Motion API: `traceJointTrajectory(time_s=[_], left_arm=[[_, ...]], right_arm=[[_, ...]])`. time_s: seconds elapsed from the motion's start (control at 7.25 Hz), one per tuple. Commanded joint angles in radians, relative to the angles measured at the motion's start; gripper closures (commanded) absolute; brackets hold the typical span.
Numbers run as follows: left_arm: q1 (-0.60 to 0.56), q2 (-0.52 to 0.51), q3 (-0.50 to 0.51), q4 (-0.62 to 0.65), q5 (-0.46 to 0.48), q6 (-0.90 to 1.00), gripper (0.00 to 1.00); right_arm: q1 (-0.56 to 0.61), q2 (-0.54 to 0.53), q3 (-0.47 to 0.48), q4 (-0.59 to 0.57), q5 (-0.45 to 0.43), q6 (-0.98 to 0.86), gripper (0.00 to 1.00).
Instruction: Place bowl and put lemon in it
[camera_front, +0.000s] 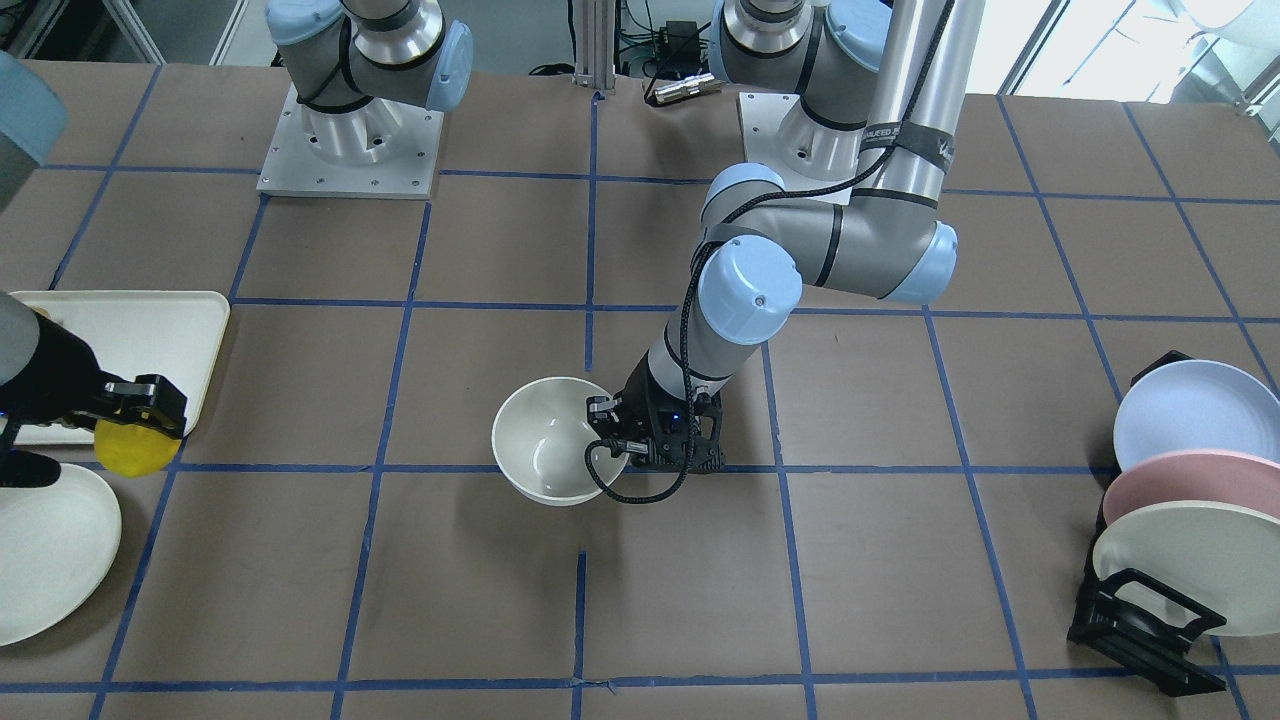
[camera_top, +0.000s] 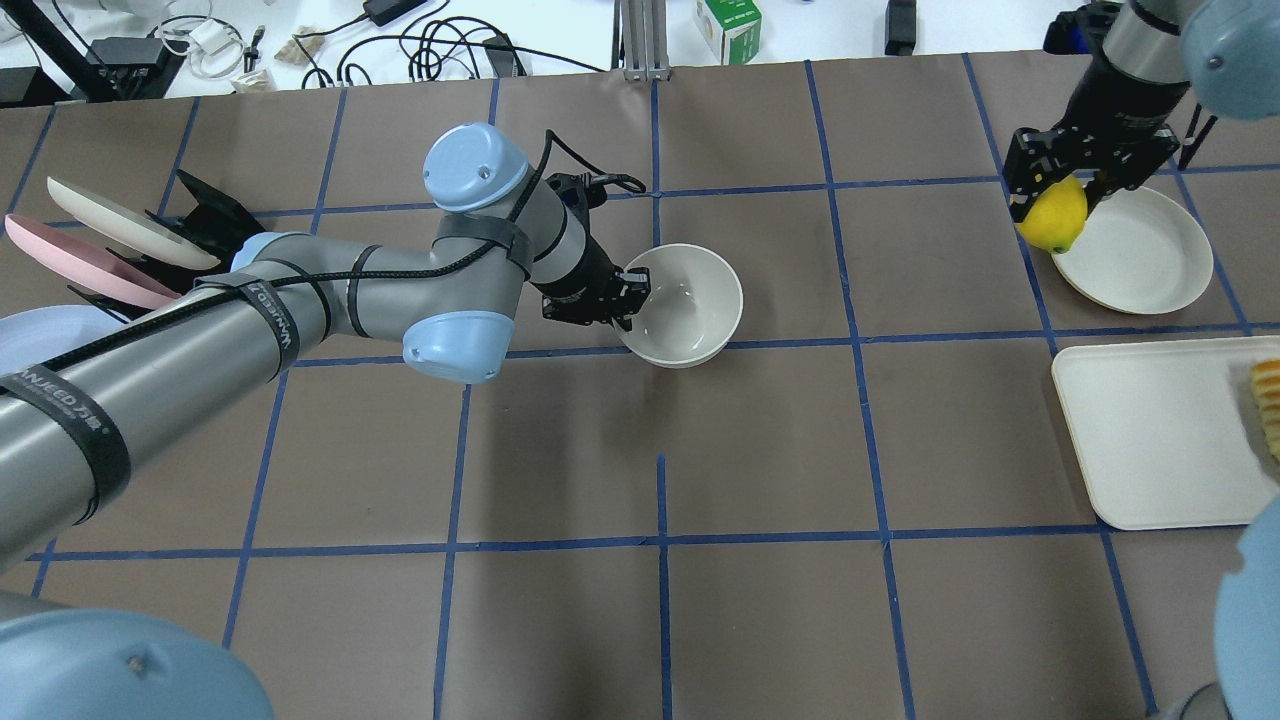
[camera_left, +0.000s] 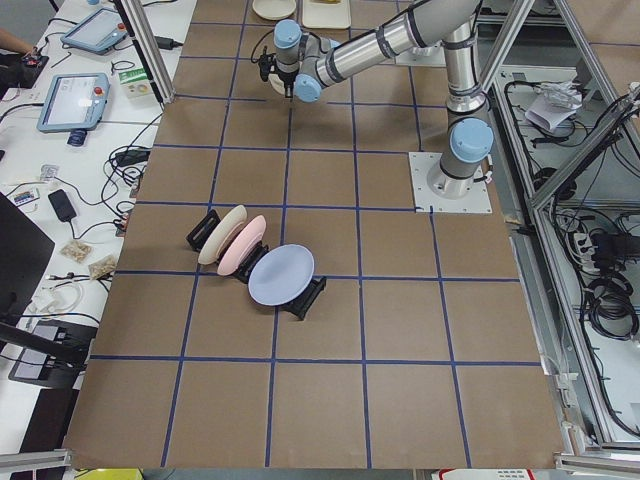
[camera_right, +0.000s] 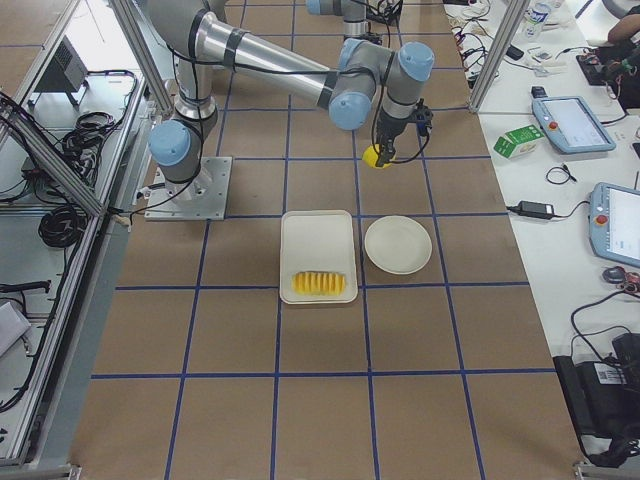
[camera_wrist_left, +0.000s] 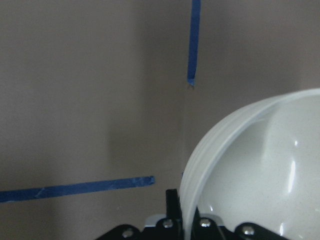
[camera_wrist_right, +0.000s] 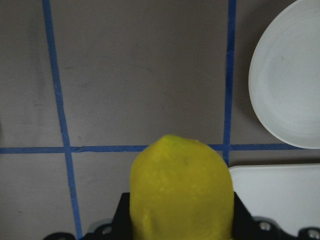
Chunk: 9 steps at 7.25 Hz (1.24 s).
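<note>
Deep glossy off-white bowl (camera_top: 700, 312) looks held just above mid-tabletop, with the left end effector (camera_top: 625, 296) pinching its rim. The small bright yellow lemon (camera_top: 1052, 220) is clamped in the right end effector (camera_top: 1056, 204), beside the flat off-white plate (camera_top: 1145, 255) and well apart from the bowl. Risk imo: the left arm crowds the rim, so the lemon drop could clip it, and letting go could tip the bowl.

Brown table (camera_top: 760, 620) w/ blue tape grid. Approx ctr: bowl (camera_top: 690, 310); far left: black plate rack (camera_top: 215, 215). Right side: off-white tray (camera_top: 1150, 440) near, round plate (camera_top: 1140, 255) just beyond it.
</note>
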Motion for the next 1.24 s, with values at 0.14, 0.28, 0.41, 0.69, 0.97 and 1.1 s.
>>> traceJointTrajectory(time_s=[0.14, 0.28, 0.41, 0.69, 0.97, 1.1], left_arm=[[0.005, -0.001, -0.019, 0.015, 0.047, 0.073, 1.0], [0.016, -0.001, -0.022, 0.009, 0.048, 0.074, 1.0], [0.03, -0.001, -0.024, 0.009, 0.042, 0.073, 1.0], [0.027, -0.01, -0.033, 0.018, 0.047, 0.074, 0.37], [0.035, 0.014, -0.011, 0.015, 0.046, 0.074, 0.09], [0.056, 0.052, 0.007, -0.014, 0.048, 0.1, 0.04]], right_arm=[[0.179, -0.007, 0.004, 0.004, 0.004, 0.208, 1.0], [0.224, -0.006, 0.006, 0.004, 0.007, 0.252, 1.0], [0.256, -0.006, 0.006, 0.003, 0.039, 0.271, 1.0], [0.304, 0.0, 0.001, -0.011, 0.103, 0.34, 1.0], [0.347, 0.01, 0.007, -0.023, 0.103, 0.401, 1.0], [0.368, 0.023, 0.009, -0.05, 0.105, 0.426, 1.0]])
